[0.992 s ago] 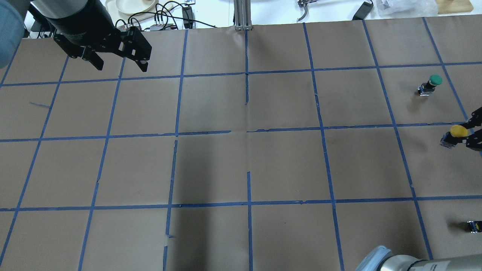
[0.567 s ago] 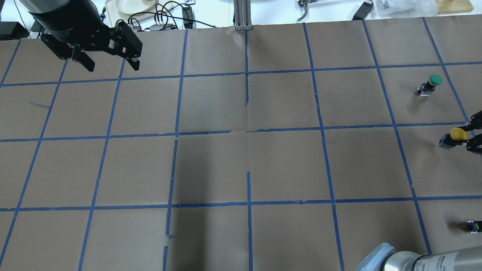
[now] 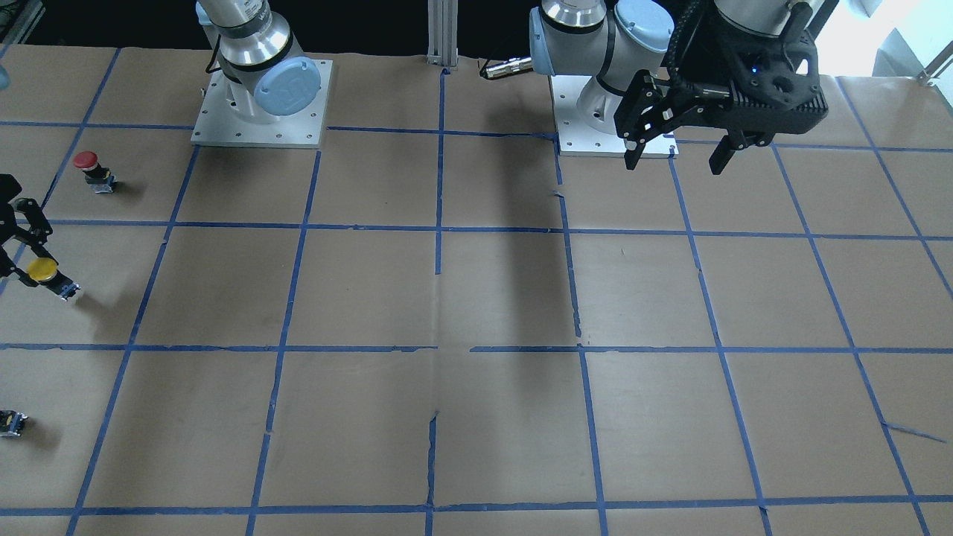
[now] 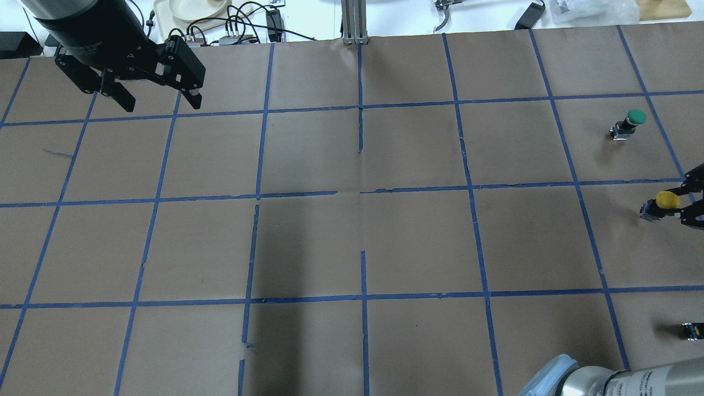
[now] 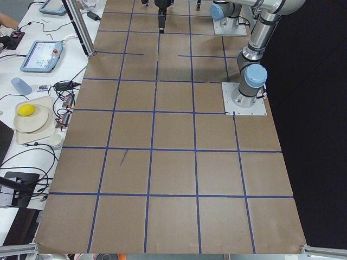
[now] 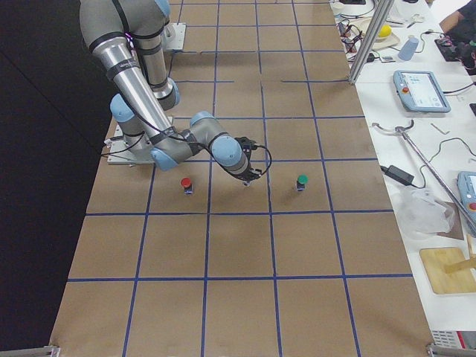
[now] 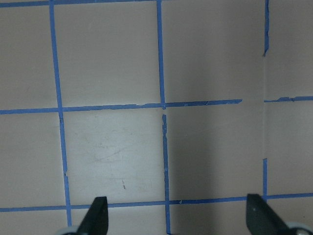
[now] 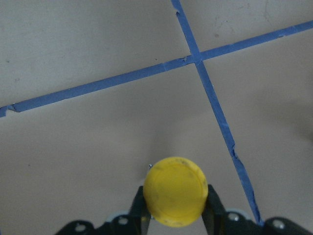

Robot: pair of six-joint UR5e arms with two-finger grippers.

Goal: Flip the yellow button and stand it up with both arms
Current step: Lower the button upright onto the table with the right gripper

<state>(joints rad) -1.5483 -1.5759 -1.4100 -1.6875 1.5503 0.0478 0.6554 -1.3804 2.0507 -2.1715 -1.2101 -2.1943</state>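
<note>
Brown paper-covered table with blue tape grid (image 4: 352, 242). Left gripper (image 4: 160, 103) hangs well above it, jaws spread wide, nothing between them. Right gripper (image 8: 176, 203) sits low, clamped on the yellow mushroom-cap push-button (image 4: 669, 200), fingers on the body just under the cap. Button is tilted, table contact unclear. Green-capped button (image 4: 632, 122) stands beyond the right gripper, red-capped button (image 3: 89, 167) on its robot side, both apart from it.

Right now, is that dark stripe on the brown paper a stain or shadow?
Overhead view: soft-edged, likely a shadow on the brown paper. Front-facing view: the same band, plus glare top right. Right wrist view: the yellow button looks sharp.
</note>
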